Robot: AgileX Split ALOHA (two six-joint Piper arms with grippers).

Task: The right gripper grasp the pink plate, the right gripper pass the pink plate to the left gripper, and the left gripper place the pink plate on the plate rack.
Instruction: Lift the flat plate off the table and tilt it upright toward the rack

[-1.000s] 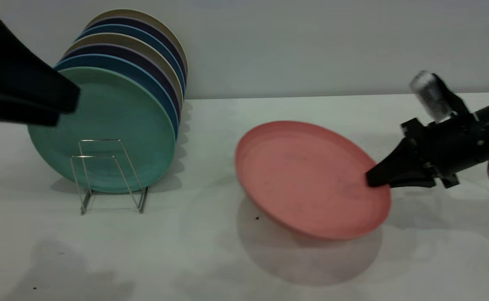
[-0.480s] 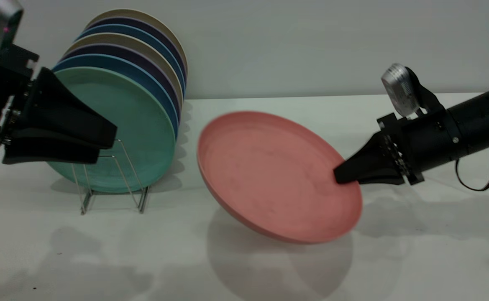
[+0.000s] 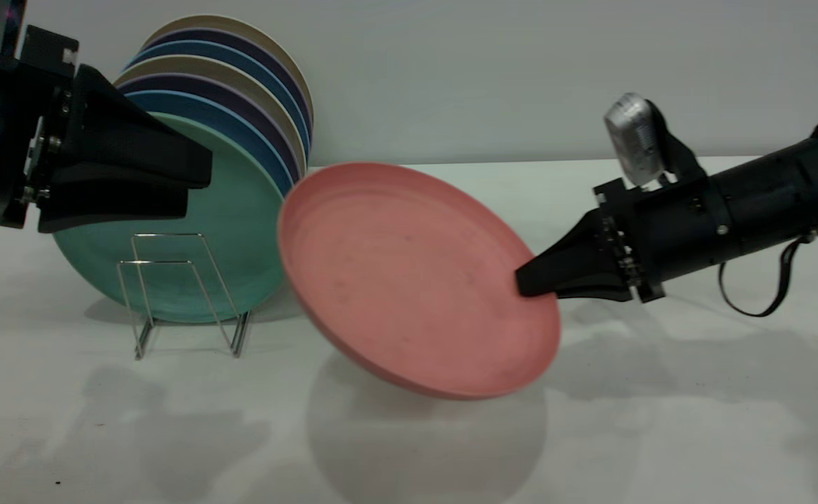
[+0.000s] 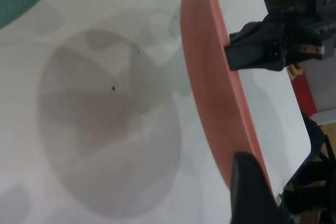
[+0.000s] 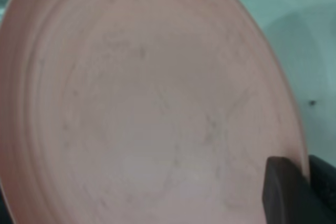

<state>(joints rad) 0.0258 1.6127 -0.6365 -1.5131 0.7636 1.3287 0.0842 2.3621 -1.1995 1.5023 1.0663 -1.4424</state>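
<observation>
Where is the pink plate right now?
In the exterior view the pink plate hangs tilted above the table's middle, pinched at its right edge by the right gripper. Its left edge is near the teal plate in the plate rack.

The right gripper (image 3: 529,283) reaches in from the frame's right, jaws clamped. The left gripper (image 3: 195,185) hangs at upper left, jaws slightly parted.

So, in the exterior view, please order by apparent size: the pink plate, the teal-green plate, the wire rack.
1. Pink plate and teal-green plate: unsure; the green one is partly hidden and farther back.
2. Plate rack: clearly smallest, lower than the plates.
</observation>
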